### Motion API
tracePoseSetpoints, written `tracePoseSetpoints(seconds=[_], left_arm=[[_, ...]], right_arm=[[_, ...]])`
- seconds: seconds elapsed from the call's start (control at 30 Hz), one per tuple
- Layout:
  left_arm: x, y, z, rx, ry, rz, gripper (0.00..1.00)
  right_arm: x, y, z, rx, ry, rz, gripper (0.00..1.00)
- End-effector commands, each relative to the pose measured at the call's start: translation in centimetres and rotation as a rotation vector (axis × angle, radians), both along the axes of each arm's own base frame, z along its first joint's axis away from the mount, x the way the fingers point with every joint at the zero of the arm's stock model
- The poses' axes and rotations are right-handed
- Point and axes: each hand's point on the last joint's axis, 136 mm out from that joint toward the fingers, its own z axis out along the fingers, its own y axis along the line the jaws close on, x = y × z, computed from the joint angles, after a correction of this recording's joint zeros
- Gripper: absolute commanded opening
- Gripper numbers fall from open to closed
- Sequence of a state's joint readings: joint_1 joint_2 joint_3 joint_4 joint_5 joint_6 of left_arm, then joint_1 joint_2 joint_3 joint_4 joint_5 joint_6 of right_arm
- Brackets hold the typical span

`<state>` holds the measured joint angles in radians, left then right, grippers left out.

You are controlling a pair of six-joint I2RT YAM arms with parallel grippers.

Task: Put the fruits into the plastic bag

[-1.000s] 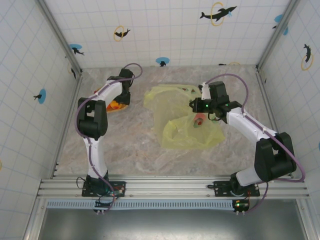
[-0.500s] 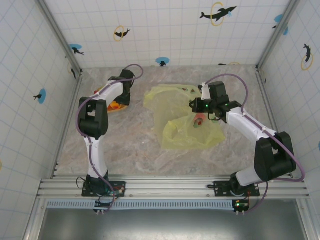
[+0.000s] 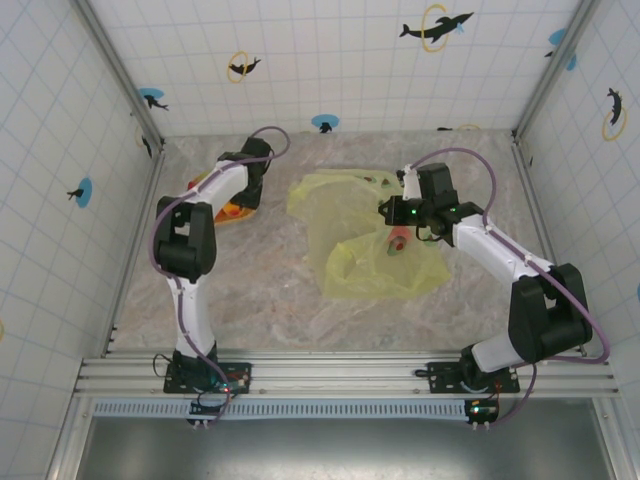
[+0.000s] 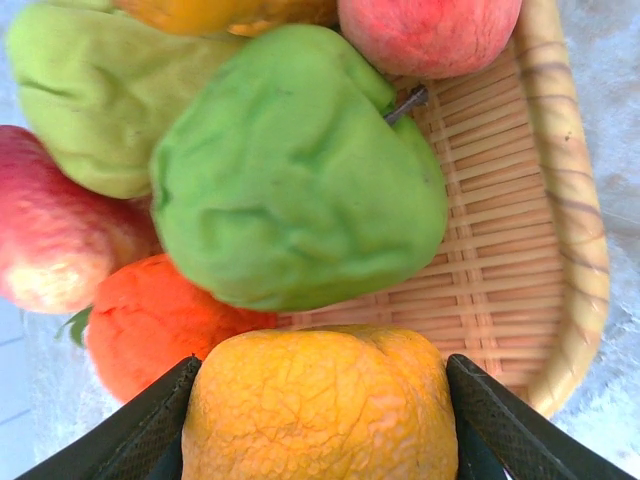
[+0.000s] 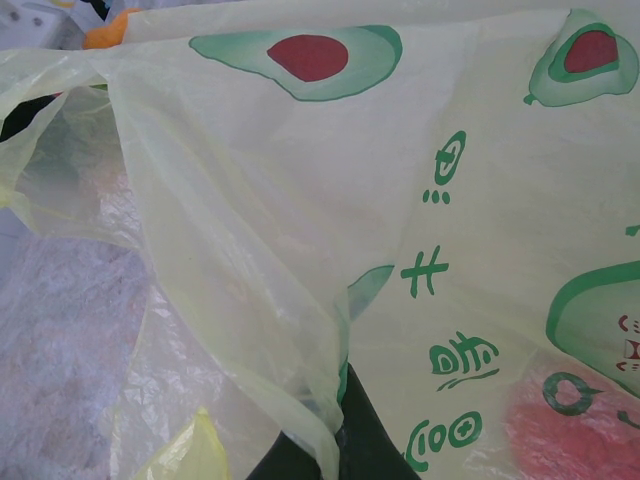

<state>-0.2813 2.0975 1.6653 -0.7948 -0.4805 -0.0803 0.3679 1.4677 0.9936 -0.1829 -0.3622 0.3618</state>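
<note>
1. Pickup of another fruit looks to be the step in hand. The left arm [image 3: 222, 190] reaches to the woven tray [image 3: 232, 213] at the far left of the tabletop [image 3: 260, 290], well apart from the plastic bag [image 3: 345, 215].
2. In the left wrist view the left jaws stand apart, one on each side of a yellow-orange fruit [image 4: 320, 405]. Their inner faces lie right against its flanks, but I cannot tell whether they already clamp it.
3. That fruit touches a big green fruit [image 4: 295, 170] and sits just beside an orange fruit [image 4: 150, 320]. A paler green fruit [image 4: 90, 90], a red fruit [image 4: 50, 240] and a pinkish fruit [image 4: 430, 30] crowd the rest of the pile.
4. The right jaws are together, clamped on a fold of the bag's film, which runs into the dark fingers [image 5: 375, 455] at the bottom of the right wrist view. The bag lies mid-tabletop.
5. One reddish fruit [image 3: 398, 243] sits inside the bag, showing through the film just below the right jaws.
6. By my reckoning the task is early to midway, with several fruits left on the tray.
7. The next move calls for a firm grip on the rounded fruit and a straight lift so its neighbours are not dragged out. Then it needs a carry across to the bag's mouth, whose opening I cannot make out.
</note>
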Motion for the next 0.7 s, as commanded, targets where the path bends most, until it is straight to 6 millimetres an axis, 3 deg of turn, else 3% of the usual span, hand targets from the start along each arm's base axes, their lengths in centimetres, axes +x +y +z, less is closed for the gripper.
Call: tracePoseSetpoints(seconds=[0.0, 0.07, 0.17, 0.23, 0.33, 0.43, 0.53, 0.67], left_arm=[[-1.9, -0.5, 4.6, -0.024, -0.068, 0.003, 0.60], [-3.5, -1.4, 5.9, -0.060, -0.096, -0.003, 0.60], [-7.1, -4.4, 6.8, -0.172, -0.146, -0.074, 0.60], [-10.0, -6.4, 6.7, -0.251, -0.166, -0.118, 0.60], [-14.5, -7.4, 5.9, -0.366, -0.164, -0.103, 0.59], [-18.2, -9.8, 5.7, -0.495, -0.165, -0.171, 0.58], [-20.0, -14.5, 7.6, -0.728, -0.223, -0.295, 0.58], [-20.0, -19.5, 10.7, -0.975, -0.297, -0.417, 0.57]], right_arm=[[-0.2, -0.3, -0.5, -0.004, 0.007, -0.003, 0.00], [-0.2, -0.3, -0.3, 0.007, 0.008, 0.000, 0.00], [-0.5, 0.0, 0.0, 0.057, 0.030, 0.021, 0.00], [-0.3, -0.2, 0.2, 0.060, 0.035, 0.013, 0.00], [-0.1, -0.3, 0.2, 0.054, 0.045, 0.009, 0.00], [0.1, -0.3, 0.2, 0.060, 0.061, 0.009, 0.00], [-0.2, 0.1, 0.3, 0.076, 0.087, 0.027, 0.00], [-0.7, 0.3, 0.9, 0.069, 0.100, 0.058, 0.00]])
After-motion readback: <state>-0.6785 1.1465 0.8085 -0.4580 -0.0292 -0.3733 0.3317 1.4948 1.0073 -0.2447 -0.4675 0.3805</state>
